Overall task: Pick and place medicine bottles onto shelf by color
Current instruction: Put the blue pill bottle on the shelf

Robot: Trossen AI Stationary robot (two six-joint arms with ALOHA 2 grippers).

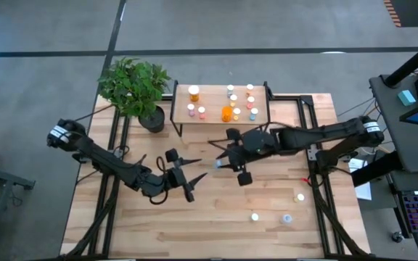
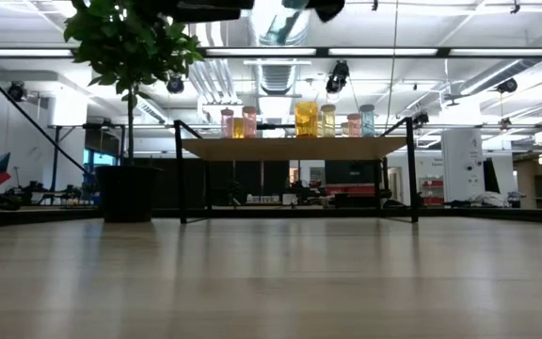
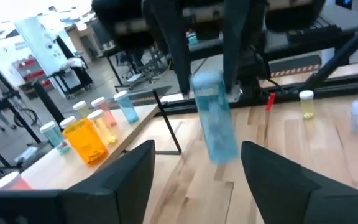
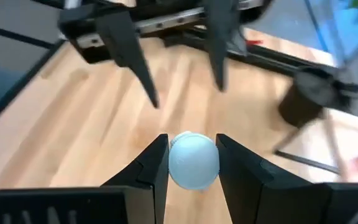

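A blue medicine bottle (image 3: 216, 124) hangs over the middle of the table, with my right gripper (image 1: 220, 164) shut on it. My left gripper (image 1: 194, 178) faces it from the table's left, open. Its two fingers (image 3: 129, 180) stop just short of the bottle's lower end. The shelf (image 1: 261, 116) stands at the far middle and carries several bottles, among them a larger orange one (image 1: 226, 113). In the low view the shelf (image 2: 294, 148) shows with its row of bottles. My right gripper pinches the blue bottle's upper end, by its pale cap (image 4: 178, 163), between its two fingers. The fingers (image 3: 232, 56) come slanting down from the table's right side. The bottle hangs below them, slightly tilted and clear of the table.
A potted plant (image 1: 133, 87) stands left of the shelf. Three loose bottles lie on the near right of the table: a yellow one (image 1: 300, 196), a pale one (image 1: 255, 216) and another (image 1: 287, 217). Black frame rails (image 1: 318, 188) run along the table's sides.
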